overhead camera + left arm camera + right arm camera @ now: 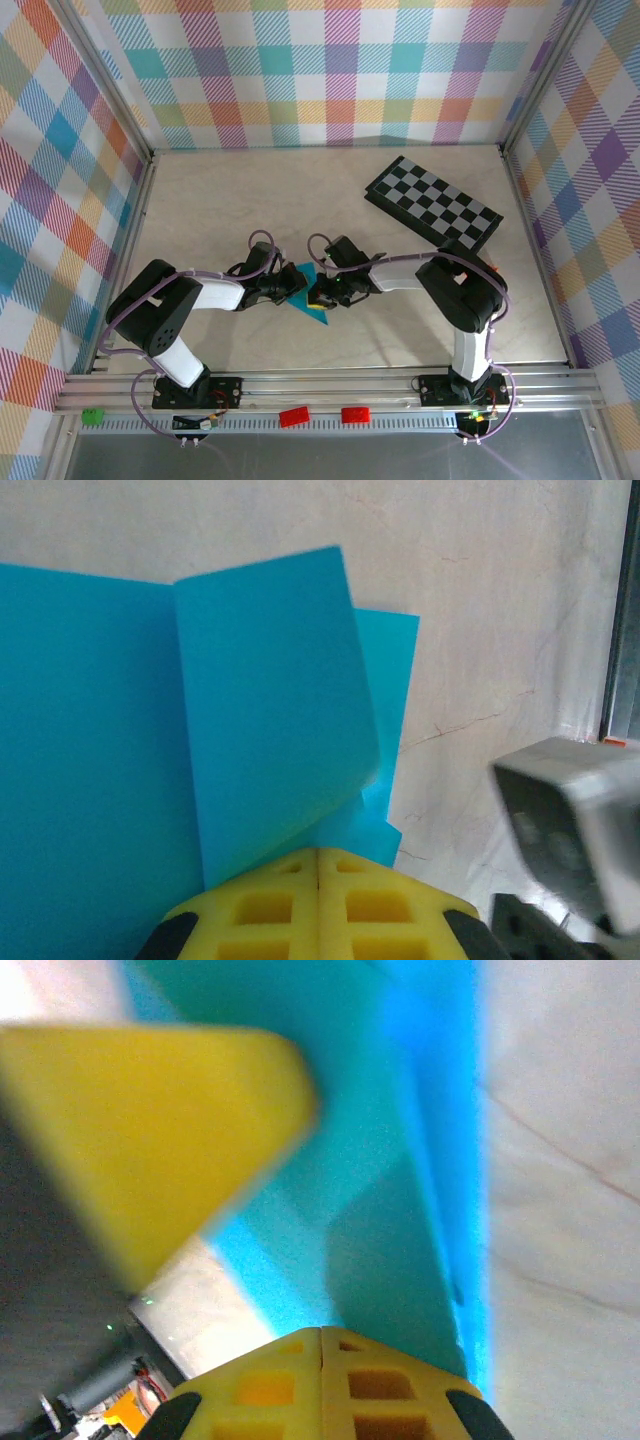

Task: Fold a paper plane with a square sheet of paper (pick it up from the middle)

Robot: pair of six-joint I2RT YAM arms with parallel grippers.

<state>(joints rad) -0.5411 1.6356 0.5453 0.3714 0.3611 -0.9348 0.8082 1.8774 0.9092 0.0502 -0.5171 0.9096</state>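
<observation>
left wrist view: the left gripper (318,855) has its yellow pads pressed together, seam closed. the lower edge of a raised flap (270,700) of the square sheet of paper (90,740) comes down to their tips; whether it is pinched between them cannot be told. the rest of the cyan sheet lies flat on the pale table (500,630), with a second layer showing past the flap's right edge.

in the right wrist view the right gripper (320,1332) is also closed, pads together, its tips at the paper (400,1210). a blurred yellow finger (150,1130) of the other arm hangs over the sheet.

from the top external view the two grippers (298,287) (318,293) meet tip to tip over the folded sheet (314,314), which lies toward the near edge of the table (250,200), about midway between its left and right edges. the checkered board (432,203) lies well apart, toward the far right corner.
</observation>
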